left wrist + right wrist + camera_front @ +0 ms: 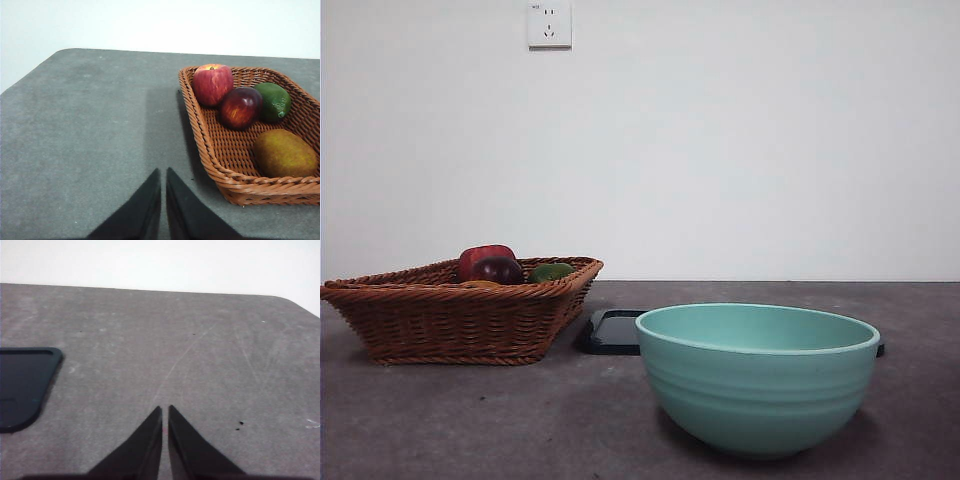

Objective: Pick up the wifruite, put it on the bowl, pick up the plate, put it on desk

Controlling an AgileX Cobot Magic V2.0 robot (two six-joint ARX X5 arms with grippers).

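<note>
Nothing grasped; left gripper (163,172) clenched, hovering beside basket (210,155); right gripper (165,410) clenched, waiting. Next: reaching fruit (285,153).

The front view looks level across the table (520,420), near the bowl (758,385). Both wrist views look down; the left shares the basket (210,145).

Right pincer (165,410) closed above desk (200,355); dark plate (22,385) nearby.
</note>
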